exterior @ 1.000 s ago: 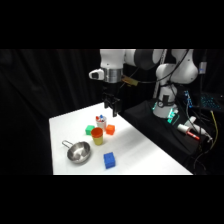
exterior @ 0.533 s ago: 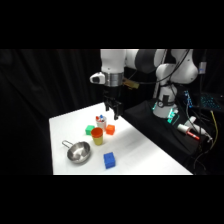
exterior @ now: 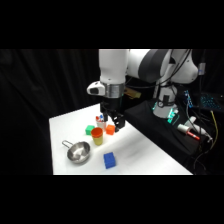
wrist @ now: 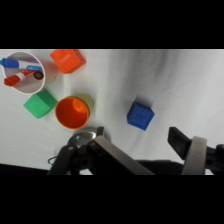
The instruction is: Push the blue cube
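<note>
- Since the earlier frames the arm has come lower over the table and shifted a bit toward the front; objects on the table have not moved.
- Gripper point(exterior: 116, 125) hangs above the table, just behind the cluster of coloured things, touching nothing.
- Fingers spread wide in the wrist view, nothing between them; one dark finger point(wrist: 181, 143) shows at the lower right, the other side is mostly linkage.
- Blue cube point(exterior: 110, 159) sits nearest the front edge of the white table point(exterior: 150, 157), alone, apart from everything else.
- In the wrist view the blue cube point(wrist: 140, 115) lies on bare table ahead of the gap between the fingers, clear of both.
- Steel bowl point(exterior: 78, 151) is left of the cube, handle pointing back-left; near but not touching.
- Orange cup point(exterior: 97, 135) stands upright behind the bowl, open top up; wrist view looks down into it point(wrist: 73, 112).
- Green block point(exterior: 89, 130) just beside the cup, on its far-left side; in the wrist view point(wrist: 40, 104) the two look close to touching, cannot tell.
- Orange block point(exterior: 110, 130) right of the cup, under the gripper's near side; seen in the wrist view too point(wrist: 68, 60).
- Farthest back, a small clear container point(wrist: 24, 72) with blue and red bits inside.
- Black cloth and cabling beyond the table on the right.
</note>
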